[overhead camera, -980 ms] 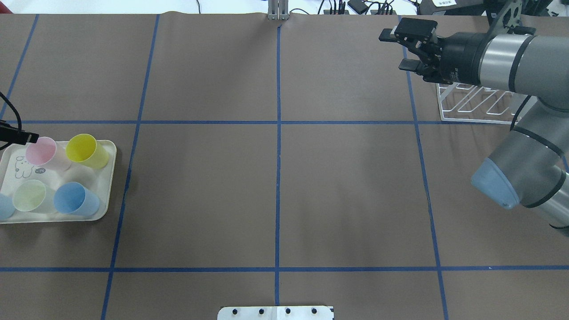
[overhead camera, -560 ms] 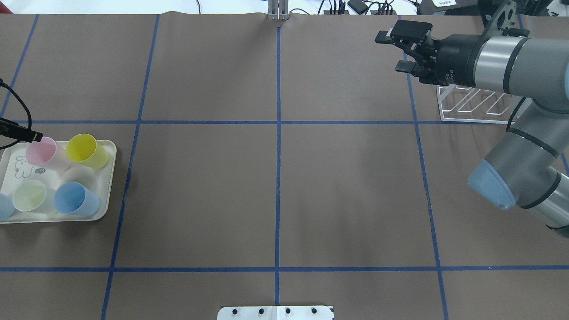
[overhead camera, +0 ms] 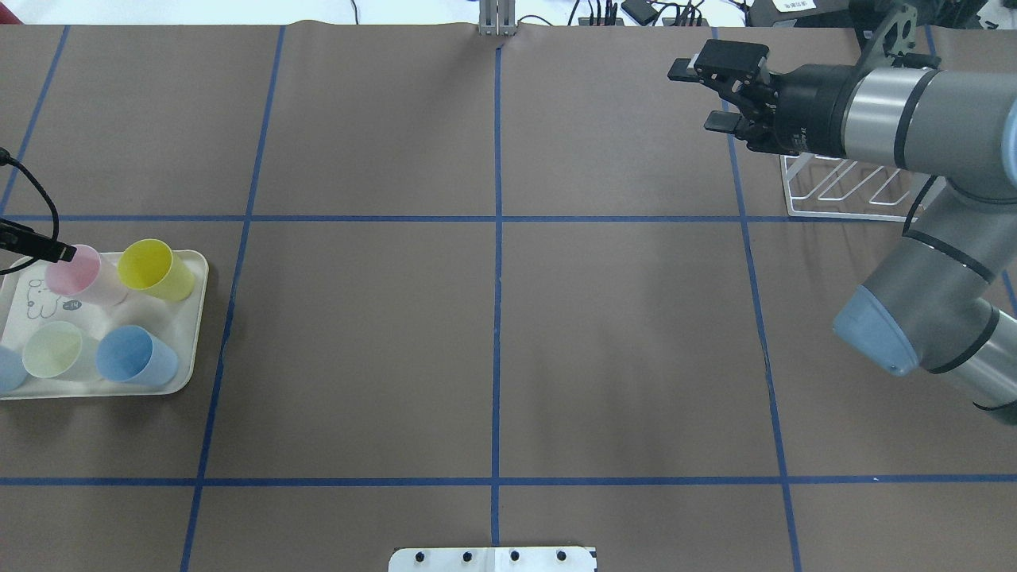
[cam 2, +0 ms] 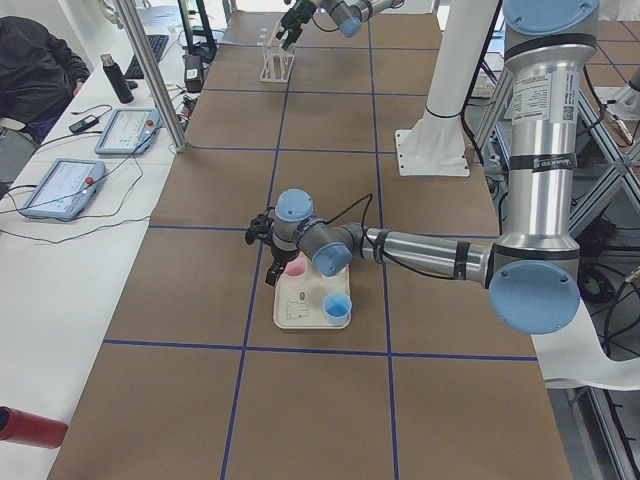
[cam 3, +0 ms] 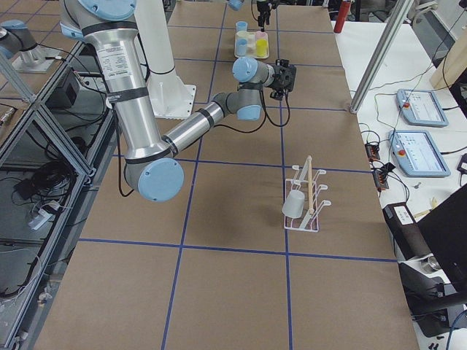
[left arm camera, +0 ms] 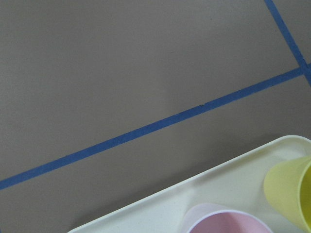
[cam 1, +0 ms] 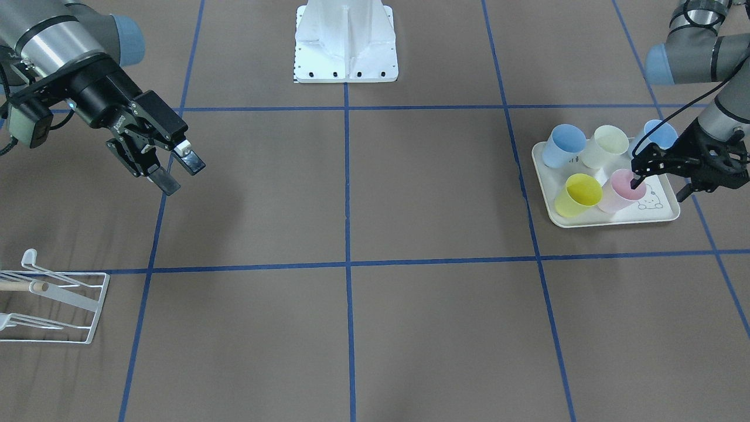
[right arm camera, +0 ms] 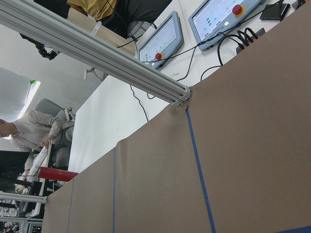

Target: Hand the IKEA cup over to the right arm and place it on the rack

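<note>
Several pastel cups stand on a cream tray [cam 1: 665, 215] at my left end of the table. My left gripper [cam 1: 659, 187] is open at the pink cup [cam 1: 618, 196]. One finger is above its rim and the other stays outside. The overhead view shows only that fingertip [overhead camera: 65, 253] over the pink cup [overhead camera: 79, 274]. In the left wrist view the pink cup [left arm camera: 228, 223] shows at the bottom edge. My right gripper [overhead camera: 697, 95] hangs open and empty over the table beside the white wire rack [overhead camera: 842, 189].
A yellow cup [overhead camera: 155, 268], a pale green cup [overhead camera: 52, 349] and a blue cup [overhead camera: 135, 357] share the tray [overhead camera: 189, 334]. On the rack [cam 3: 310, 197] in the exterior right view hangs a pale cup [cam 3: 294, 204]. The robot base [cam 1: 345, 47] stands mid-table.
My right gripper has barely moved, still open. The left fingertip has crept slightly closer to the pink cup's rim.
</note>
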Motion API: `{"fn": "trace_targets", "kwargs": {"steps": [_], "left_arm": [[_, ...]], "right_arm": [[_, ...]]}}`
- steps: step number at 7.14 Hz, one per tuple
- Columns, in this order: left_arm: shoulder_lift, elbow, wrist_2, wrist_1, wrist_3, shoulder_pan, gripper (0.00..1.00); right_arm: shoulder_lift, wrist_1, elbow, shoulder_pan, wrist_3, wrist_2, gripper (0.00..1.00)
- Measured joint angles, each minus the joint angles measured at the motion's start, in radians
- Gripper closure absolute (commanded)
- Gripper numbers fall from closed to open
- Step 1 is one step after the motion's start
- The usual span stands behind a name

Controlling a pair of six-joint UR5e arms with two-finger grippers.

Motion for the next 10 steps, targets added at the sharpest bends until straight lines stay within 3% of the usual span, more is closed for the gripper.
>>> {"fn": "trace_targets", "kwargs": {"steps": [2, 3, 4, 6, 7, 8, 10], "left_arm": [[-0.003, 0.02, 0.016, 0.0, -0.001, 0.033, 0.01], [-0.005, 0.029, 0.021, -0.001, 0.0, 0.045, 0.2], [-0.005, 0.033, 0.023, -0.001, 0.0, 0.05, 0.48], [-0.004, 0.034, 0.024, -0.001, 0.0, 0.052, 0.6], [-0.004, 0.034, 0.024, -0.001, 0.0, 0.053, 0.74], [-0.004, 0.033, 0.025, -0.001, 0.0, 0.053, 0.97], [0.003, 0.011, 0.025, -0.002, 0.0, 0.05, 1.0]], "right_arm": [[0.0, 0.001, 0.0, -0.001, 0.0, 0.0, 0.0], [-0.001, 0.001, 0.0, -0.001, 0.0, 0.0, 0.0], [-0.001, 0.001, 0.0, 0.0, 0.0, 0.0, 0.0], [0.0, 0.001, 0.002, 0.0, 0.0, 0.0, 0.0], [0.0, 0.001, 0.002, 0.0, 0.0, 0.0, 0.0], [0.0, 0.001, 0.002, 0.0, 0.0, 0.0, 0.0], [0.002, 0.001, 0.001, 0.0, 0.0, 0.0, 0.0]]}}
